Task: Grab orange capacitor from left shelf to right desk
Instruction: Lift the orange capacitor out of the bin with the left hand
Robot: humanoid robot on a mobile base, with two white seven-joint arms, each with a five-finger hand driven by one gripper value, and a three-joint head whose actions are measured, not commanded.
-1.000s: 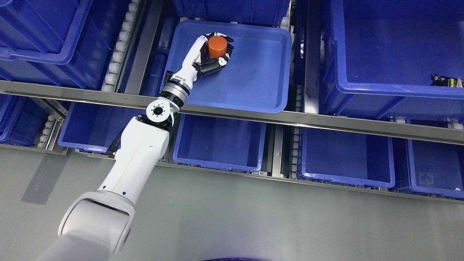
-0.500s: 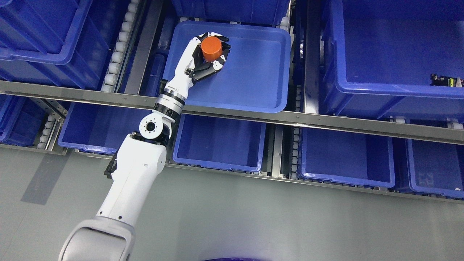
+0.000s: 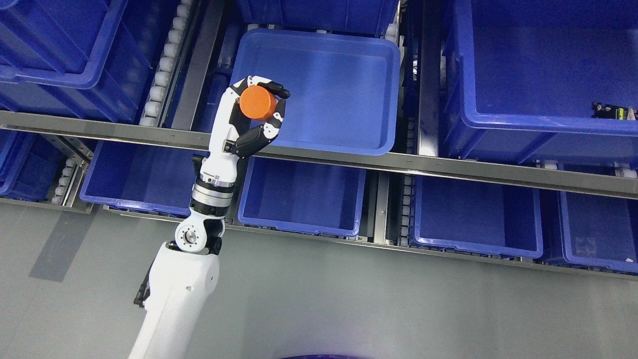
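Note:
My left hand (image 3: 259,107) is shut on the orange capacitor (image 3: 257,101), a short orange cylinder with its flat end toward the camera. Black and white fingers (image 3: 256,138) wrap around it from above and below. The hand holds it raised over the near left corner of the shallow blue bin (image 3: 344,139) on the upper shelf. My white left arm (image 3: 182,279) rises from the bottom edge, left of the middle. The right arm is out of sight.
A steel shelf rail (image 3: 448,169) runs across the picture in front of the bin. Deep blue bins (image 3: 543,85) fill the upper level and more blue bins (image 3: 304,194) the lower one. Small parts (image 3: 610,110) lie in the right bin. Grey floor (image 3: 398,309) lies below.
My left hand has lifted the capacitor off the bin floor and drawn it back toward me, down and left in the picture. The arm has retracted with it.

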